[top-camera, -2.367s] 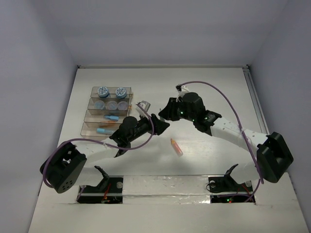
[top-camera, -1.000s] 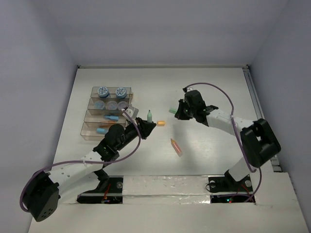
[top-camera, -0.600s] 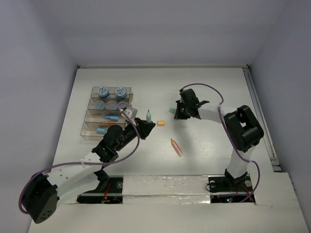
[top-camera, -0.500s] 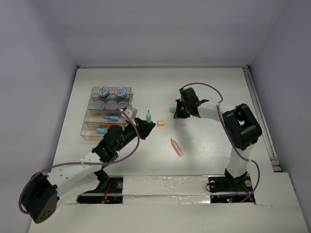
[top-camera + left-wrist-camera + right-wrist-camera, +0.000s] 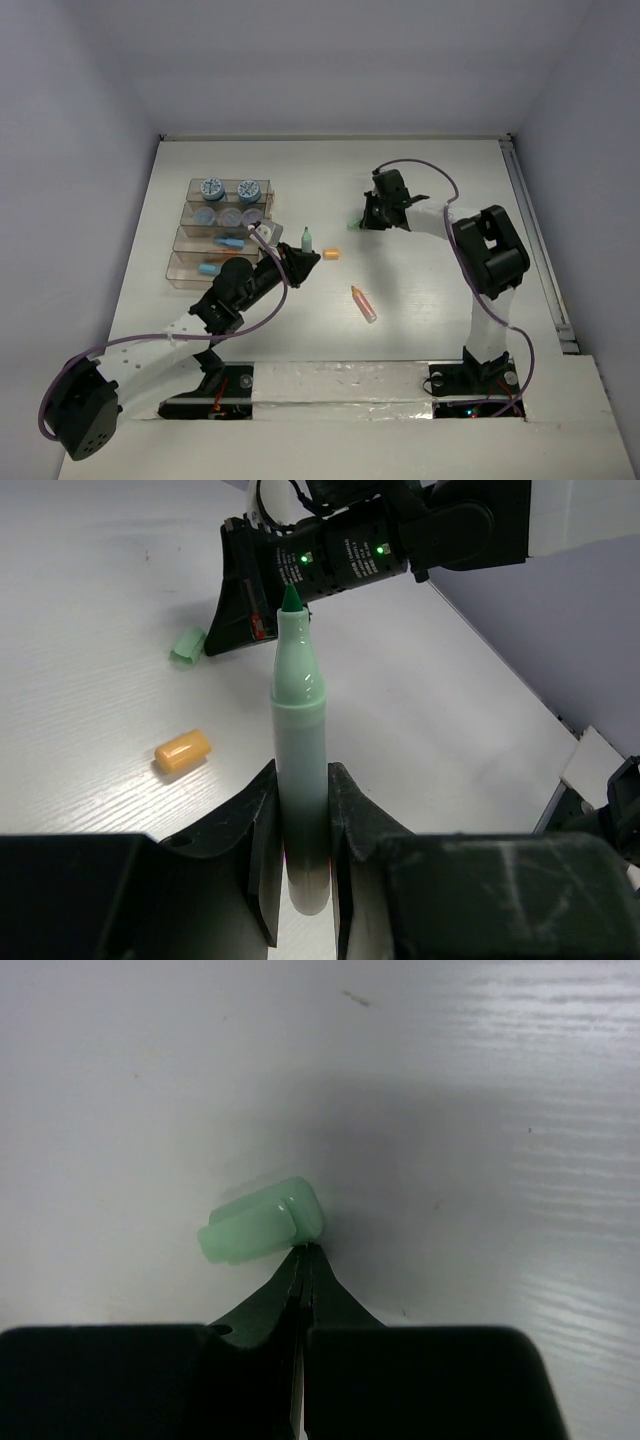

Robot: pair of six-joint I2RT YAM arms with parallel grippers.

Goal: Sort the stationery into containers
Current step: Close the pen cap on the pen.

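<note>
My left gripper [image 5: 298, 262] is shut on an uncapped green marker [image 5: 306, 241] and holds it upright, tip up, above the table; in the left wrist view the marker [image 5: 300, 730] stands between the fingers [image 5: 258, 820]. Its green cap [image 5: 262, 1222] lies on the table. My right gripper [image 5: 303, 1252] is shut, with its tips touching the cap's end and nothing between the jaws. In the top view the cap [image 5: 350, 225] lies just left of the right gripper [image 5: 368, 220]. The stepped brown-tinted trays [image 5: 190, 268] stand at the left and hold jars [image 5: 211, 186] and several markers.
An orange cap [image 5: 331, 254] lies right of the left gripper and also shows in the left wrist view [image 5: 183, 752]. A pink-orange marker [image 5: 364, 303] lies nearer the front. The right arm [image 5: 340, 555] shows beyond the green cap [image 5: 187, 645] in the left wrist view.
The arms have moved apart, leaving the left gripper holding the upright green marker. The right gripper has shifted slightly back and right beside the green cap. The left arm is still over the last half second.
</note>
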